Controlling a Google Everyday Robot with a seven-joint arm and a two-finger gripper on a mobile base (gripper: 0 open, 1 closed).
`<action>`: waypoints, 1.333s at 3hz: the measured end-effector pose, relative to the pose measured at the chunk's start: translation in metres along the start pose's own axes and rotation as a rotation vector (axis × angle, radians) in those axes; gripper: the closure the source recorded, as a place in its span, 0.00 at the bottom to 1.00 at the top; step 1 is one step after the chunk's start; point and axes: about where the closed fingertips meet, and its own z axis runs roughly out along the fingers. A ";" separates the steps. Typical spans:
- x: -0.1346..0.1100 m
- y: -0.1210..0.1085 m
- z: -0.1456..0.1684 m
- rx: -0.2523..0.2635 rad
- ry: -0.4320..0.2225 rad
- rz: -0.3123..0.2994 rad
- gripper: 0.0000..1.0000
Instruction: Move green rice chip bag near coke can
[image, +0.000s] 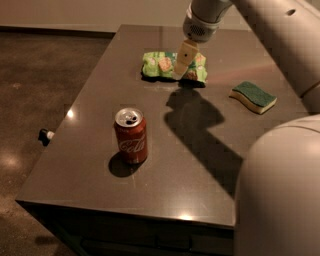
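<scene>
The green rice chip bag (162, 66) lies flat at the far middle of the dark table (90, 150). The red coke can (131, 135) stands upright nearer the front left, well apart from the bag. My gripper (182, 61) hangs down from the arm at the top, right over the middle of the bag, with a cream finger in front of the bag's surface. Part of the bag is hidden behind it.
A yellow sponge with a green top (253, 96) lies at the right of the table. My arm's bulk fills the right side and lower right corner. A small dark object (44, 135) sits on the floor left of the table.
</scene>
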 end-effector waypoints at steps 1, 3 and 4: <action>0.013 -0.020 0.033 -0.033 0.023 0.003 0.00; 0.021 -0.035 0.075 -0.087 0.029 -0.013 0.00; 0.018 -0.040 0.085 -0.091 0.026 -0.014 0.00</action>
